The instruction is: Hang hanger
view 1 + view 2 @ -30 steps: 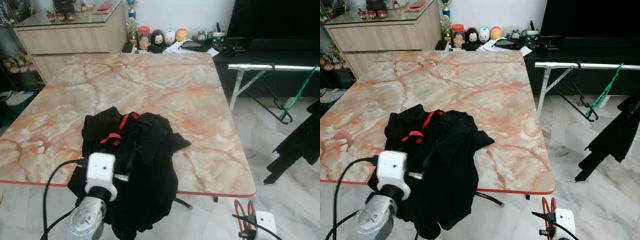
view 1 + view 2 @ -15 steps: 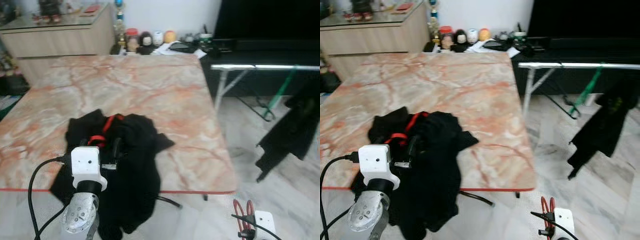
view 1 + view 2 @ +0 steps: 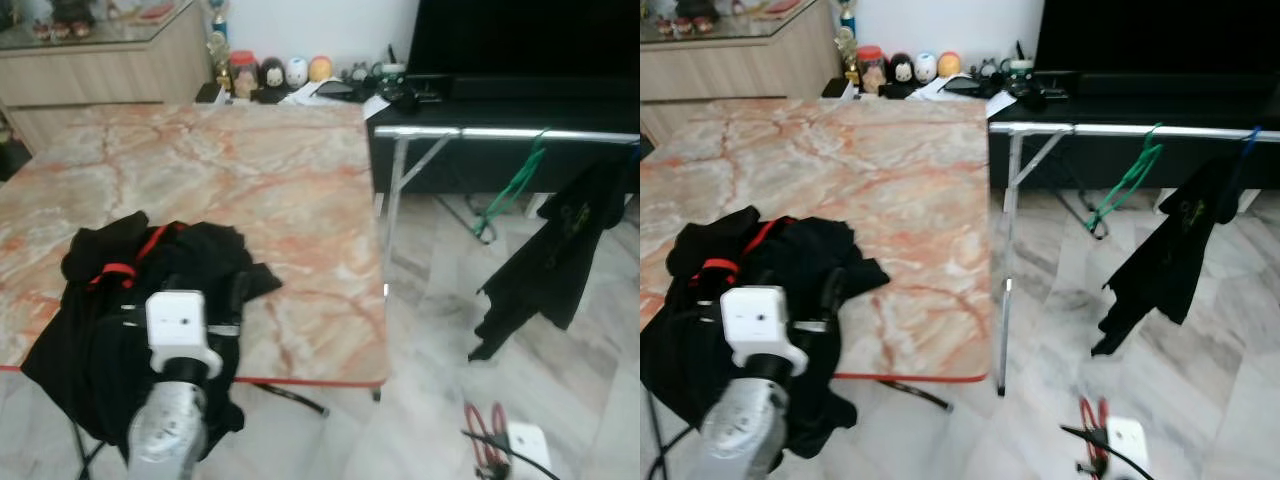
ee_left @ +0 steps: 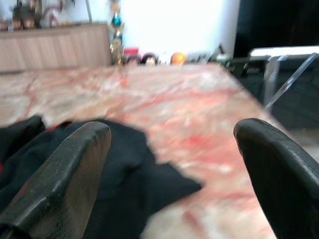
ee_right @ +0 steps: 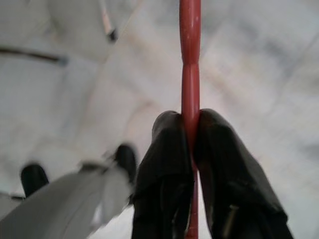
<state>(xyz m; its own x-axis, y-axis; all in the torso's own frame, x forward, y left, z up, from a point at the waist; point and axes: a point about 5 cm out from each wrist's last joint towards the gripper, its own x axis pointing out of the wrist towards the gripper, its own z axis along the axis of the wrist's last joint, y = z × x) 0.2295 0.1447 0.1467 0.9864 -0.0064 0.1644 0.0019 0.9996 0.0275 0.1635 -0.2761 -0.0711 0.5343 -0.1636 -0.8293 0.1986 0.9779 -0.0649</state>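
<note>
Right wrist view: right gripper [image 5: 192, 144] apparently pinches red hanger [image 5: 190, 69].

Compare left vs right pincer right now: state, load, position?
The left pincer is open, its fingers wide apart with nothing between them; the right pincer is shut on a red hanger. The left pincer sits over the black clothing on the marble table; the right pincer hangs low over the tiled floor, off the table. Both have two black fingers.
</note>
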